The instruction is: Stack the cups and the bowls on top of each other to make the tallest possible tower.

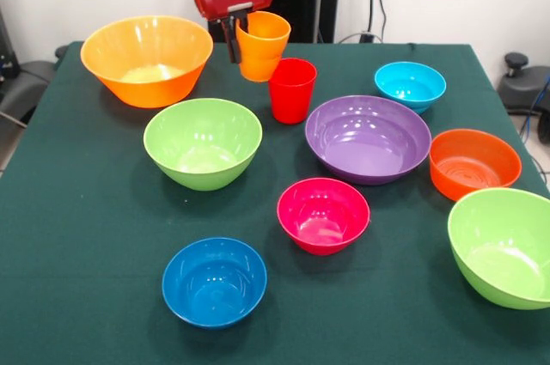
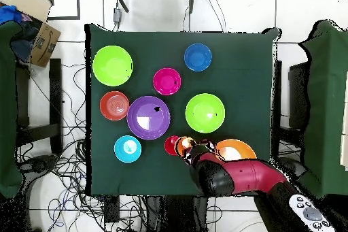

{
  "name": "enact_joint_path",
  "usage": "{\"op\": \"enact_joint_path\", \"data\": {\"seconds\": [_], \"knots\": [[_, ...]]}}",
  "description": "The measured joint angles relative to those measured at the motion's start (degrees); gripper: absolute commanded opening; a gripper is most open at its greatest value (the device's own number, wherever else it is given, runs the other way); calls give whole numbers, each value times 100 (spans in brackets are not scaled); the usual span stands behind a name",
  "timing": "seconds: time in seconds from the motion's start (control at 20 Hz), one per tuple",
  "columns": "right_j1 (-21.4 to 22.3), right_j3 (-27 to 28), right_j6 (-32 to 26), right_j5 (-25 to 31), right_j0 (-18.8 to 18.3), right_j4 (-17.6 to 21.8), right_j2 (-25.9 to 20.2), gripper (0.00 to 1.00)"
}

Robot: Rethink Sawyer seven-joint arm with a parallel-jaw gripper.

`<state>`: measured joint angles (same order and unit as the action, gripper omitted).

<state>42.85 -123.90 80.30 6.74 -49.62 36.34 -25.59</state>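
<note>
Orange cup in my grip, red cup waiting just below.

My gripper (image 1: 236, 39) is clamped on the rim of the orange cup (image 1: 262, 45), held off the table just beside and above the red cup (image 1: 292, 89), which stands upright between the large yellow-orange bowl (image 1: 147, 59) and the purple bowl (image 1: 368, 137). To do this well, I should centre the orange base over the red rim, lower straight, and release only once it sits level.
</note>
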Motion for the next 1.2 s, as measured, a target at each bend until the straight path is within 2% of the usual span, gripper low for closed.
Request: {"op": "enact_joint_path", "data": {"seconds": [0.7, 1.2], "knots": [[234, -231, 0, 20, -18, 0, -64, 0], [243, -256, 0, 21, -13, 2, -78, 0]]}}
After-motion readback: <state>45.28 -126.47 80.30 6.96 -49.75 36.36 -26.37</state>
